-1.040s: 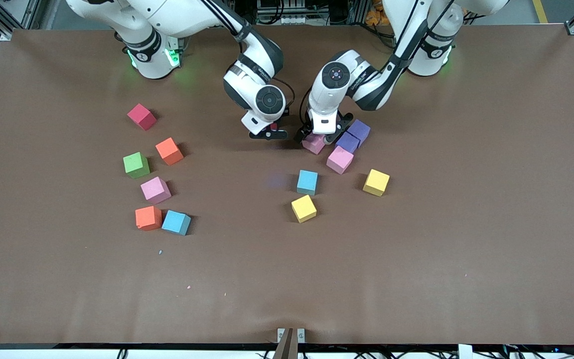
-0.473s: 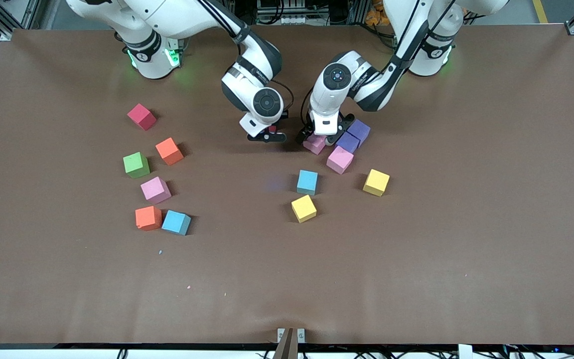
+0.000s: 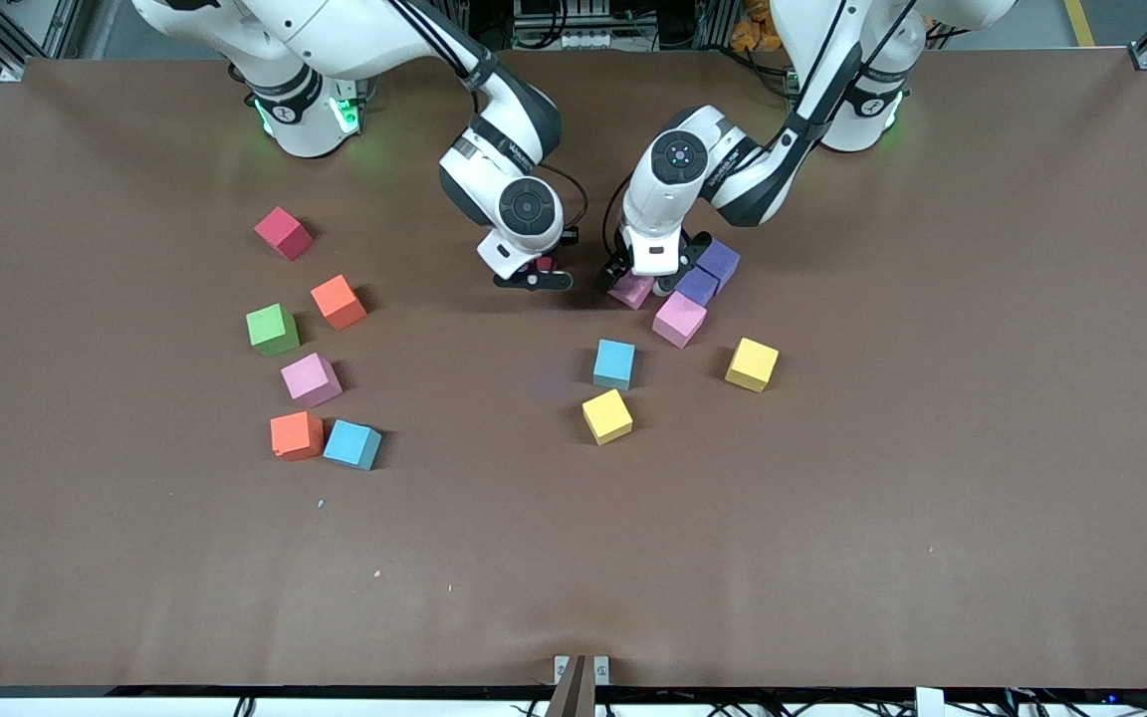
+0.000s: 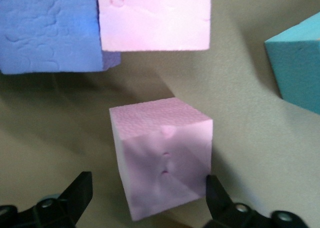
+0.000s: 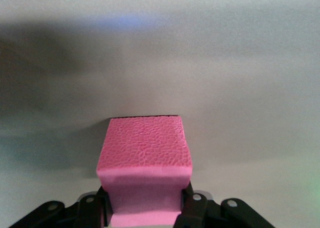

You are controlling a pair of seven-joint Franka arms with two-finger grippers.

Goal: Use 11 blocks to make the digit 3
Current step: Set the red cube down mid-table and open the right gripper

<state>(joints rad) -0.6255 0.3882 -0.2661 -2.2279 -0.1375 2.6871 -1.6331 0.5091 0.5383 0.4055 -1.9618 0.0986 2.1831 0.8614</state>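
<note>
Both arms have shifted slightly since a second ago. The left claw [image 3: 645,283] now stands open astride a pale pink block [image 3: 631,290] on the surface [image 3: 832,518], fingers [image 4: 75,195] clear of its sides. The right claw [image 3: 534,277] is clamped on a hot-pink block [image 5: 145,163], just above the surface. Two purple cubes [image 3: 708,271] and another pink block [image 3: 679,319] crowd the pale pink one — the broad strip nearest the front camera lies bare.

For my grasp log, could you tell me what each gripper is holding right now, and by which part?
The right gripper is shut on a pink cube, pinching two opposite side faces. The left gripper holds nothing: its open fingers straddle a pale pink cube on the table.
</note>
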